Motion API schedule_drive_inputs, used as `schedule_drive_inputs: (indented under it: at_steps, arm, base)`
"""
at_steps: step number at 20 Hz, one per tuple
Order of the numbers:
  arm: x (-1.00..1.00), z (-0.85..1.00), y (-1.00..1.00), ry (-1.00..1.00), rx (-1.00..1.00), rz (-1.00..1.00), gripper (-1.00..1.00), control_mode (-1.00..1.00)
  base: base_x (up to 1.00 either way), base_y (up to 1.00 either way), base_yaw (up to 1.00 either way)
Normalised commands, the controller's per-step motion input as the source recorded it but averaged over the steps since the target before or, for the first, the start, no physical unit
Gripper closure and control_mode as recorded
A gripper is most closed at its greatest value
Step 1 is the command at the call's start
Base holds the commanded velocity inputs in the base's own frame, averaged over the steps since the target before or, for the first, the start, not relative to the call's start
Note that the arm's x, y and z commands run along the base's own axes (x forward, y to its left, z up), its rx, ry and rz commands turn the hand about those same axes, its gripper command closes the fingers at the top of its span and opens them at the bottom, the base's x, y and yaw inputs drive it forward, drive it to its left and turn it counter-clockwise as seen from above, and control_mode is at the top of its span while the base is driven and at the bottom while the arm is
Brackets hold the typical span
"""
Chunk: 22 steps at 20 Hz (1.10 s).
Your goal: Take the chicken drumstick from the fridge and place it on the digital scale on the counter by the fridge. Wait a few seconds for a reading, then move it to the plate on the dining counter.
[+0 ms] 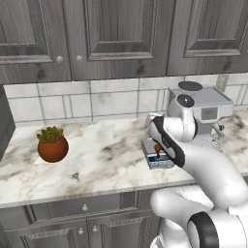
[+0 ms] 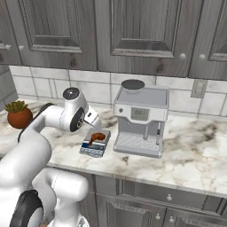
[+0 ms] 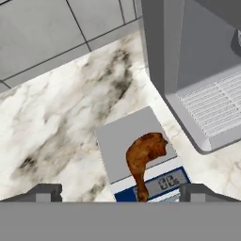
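Left base view, arm [image 1: 203,160] half-hiding digital scale [image 1: 154,160]

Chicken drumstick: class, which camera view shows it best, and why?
The hand view: the chicken drumstick lies whole and close on the digital scale. The right base view shows it small; in the left base view the arm partly hides it.

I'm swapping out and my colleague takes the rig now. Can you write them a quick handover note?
Gripper: open, holding nothing, poised just above the chicken drumstick.
Drumstick: lying on the digital scale, bone end over the blue display panel. The scale sits on the marble counter beside the coffee machine.
Done: drumstick set on the scale and released.
Left: wait for a reading, regrasp the drumstick, carry it to the plate on the dining counter.
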Motion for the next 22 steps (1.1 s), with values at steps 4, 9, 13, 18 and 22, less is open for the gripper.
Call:
schedule_drive_inputs:
  at_steps: [4, 9, 13, 18, 22]
  arm:
    - [-0.68, -0.1, 0.15, 0.09, 0.0, 0.0, -1.0, -1.0]
    - [-0.29, -0.15, 0.09, 0.01, -0.01, 0.0, -1.0, -1.0]
    - [0.0, -0.04, 0.0, 0.01, 0.0, 0.0, -1.0, -1.0]
    - [0.0, -0.15, 0.0, 0.0, -0.01, 0.0, -1.0, -1.0]
    - [0.0, -0.11, 0.0, 0.03, 0.0, 0.0, -1.0, -1.0]
  base:
    - [0.0, 0.0, 0.0]
    - [0.0, 0.0, 0.0]
    - [0.0, 0.0, 0.0]
    - [0.0, 0.0, 0.0]
    - [0.0, 0.0, 0.0]
